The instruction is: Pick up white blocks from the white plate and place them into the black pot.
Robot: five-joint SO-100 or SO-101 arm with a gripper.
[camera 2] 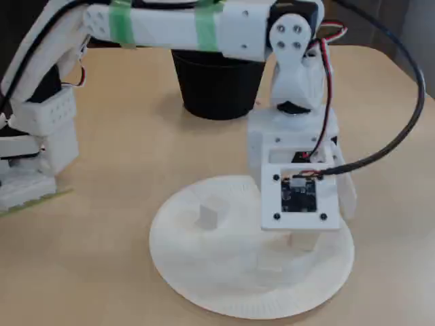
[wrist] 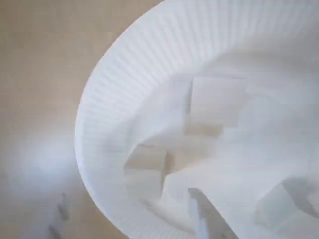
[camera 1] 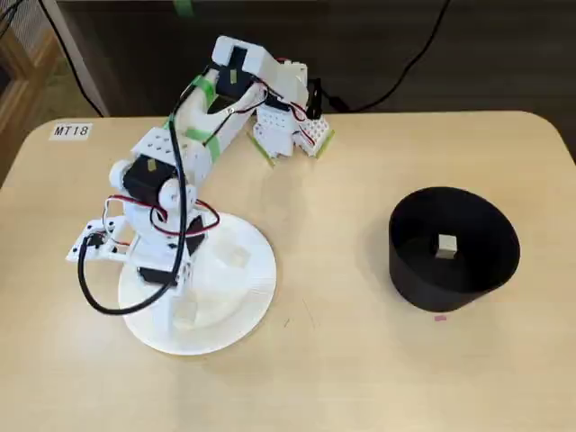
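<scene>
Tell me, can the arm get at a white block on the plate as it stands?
Probably yes. The end effector hangs right over the white plate, and white blocks lie loose and uncovered beneath it in the wrist view, with nothing in between.

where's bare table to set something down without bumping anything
Bare table lies between the white plate and the black pot, and along the near edge below both. It is crowded over the plate, where the arm reaches down.
</scene>
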